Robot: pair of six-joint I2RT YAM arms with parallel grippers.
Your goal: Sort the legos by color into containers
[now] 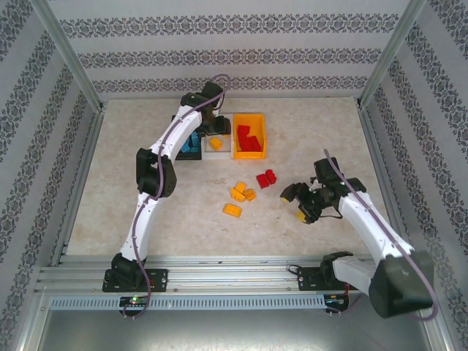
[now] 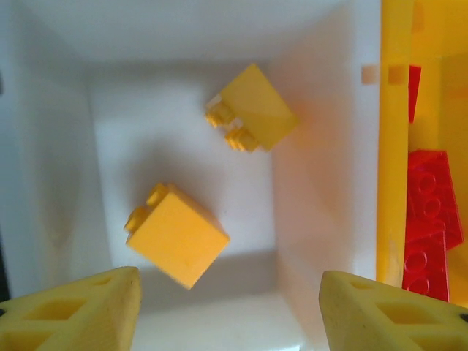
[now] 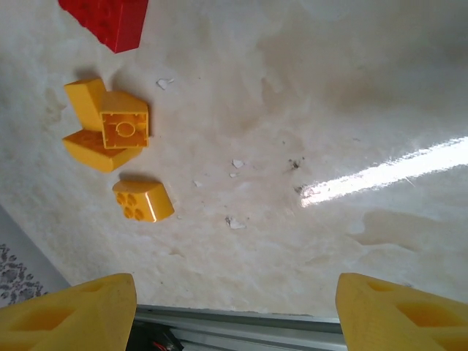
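My left gripper [image 2: 230,314] hangs open over the white container [image 2: 183,44], nothing between its yellow fingers [image 2: 73,311]. Two yellow legos [image 2: 175,234] [image 2: 252,108] lie inside it. In the top view that gripper [image 1: 214,130] is at the back row of containers. Right of the white container, the yellow bin [image 1: 259,137] holds red legos [image 2: 431,212]. Loose yellow legos [image 1: 241,192] [image 1: 232,210] and two red legos [image 1: 266,178] lie mid-table. My right gripper [image 1: 296,203] is open and empty, low and just right of them; its wrist view shows the yellow legos [image 3: 106,124] [image 3: 142,199] and a red one [image 3: 106,20].
A black container [image 1: 191,144] stands left of the white one. The yellow bin's wall [image 2: 395,146] runs close along my left gripper's right side. The table's metal front rail [image 3: 241,322] lies at the lower edge of my right wrist view. Patterned walls enclose the table.
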